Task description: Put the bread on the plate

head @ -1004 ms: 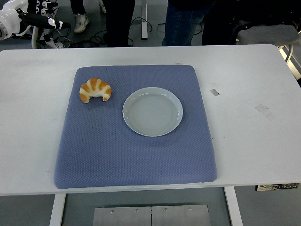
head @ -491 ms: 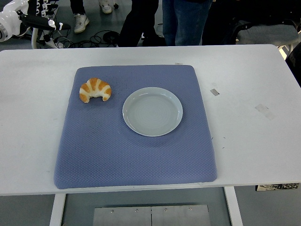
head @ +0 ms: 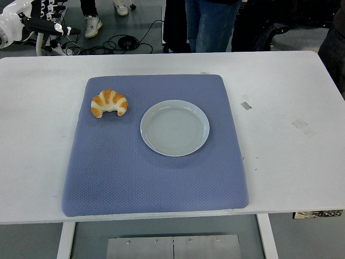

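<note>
So, bread not on plate; finger state of robot hands could not be told.
Croissant-shaped bread point(head: 109, 102) lay on blue mat point(head: 108, 178), left of and apart from empty plate point(head: 174, 128); person's legs point(head: 207, 24) stood behind white table point(head: 291, 162).

Blue textured square mat point(head: 156, 178) lying on the white table point(head: 280, 162), small grey tape scraps point(head: 246, 105) stuck to the right of it, black cables point(head: 121, 40) on the floor beyond, legs of standing people point(head: 213, 24) behind the far edge.
</note>
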Robot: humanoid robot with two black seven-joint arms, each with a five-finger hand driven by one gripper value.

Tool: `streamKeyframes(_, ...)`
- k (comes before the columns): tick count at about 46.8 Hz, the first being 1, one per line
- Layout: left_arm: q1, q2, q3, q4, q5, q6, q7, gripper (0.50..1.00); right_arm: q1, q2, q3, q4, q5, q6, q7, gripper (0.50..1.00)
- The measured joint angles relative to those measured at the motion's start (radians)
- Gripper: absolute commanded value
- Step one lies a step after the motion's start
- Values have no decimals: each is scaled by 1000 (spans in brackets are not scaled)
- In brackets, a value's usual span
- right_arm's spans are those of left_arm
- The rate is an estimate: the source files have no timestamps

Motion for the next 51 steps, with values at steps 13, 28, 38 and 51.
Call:
streamKeyframes(13,3,-2,3,0,1,0,3,980,0,0,1,0,0,0,0,1000)
streamKeyframes(28,5,-2,19,0,2,-1,5,980,0,0,0,0,0,0,0,1000)
streamKeyframes(38,-3,-9,88,-7,4,-2,9,969,0,0,0,0,1,0,0,1000)
streamKeyframes(51,-7,-10,140,-87,90,-1,28,961,0,0,0,0,0,0,0,1000)
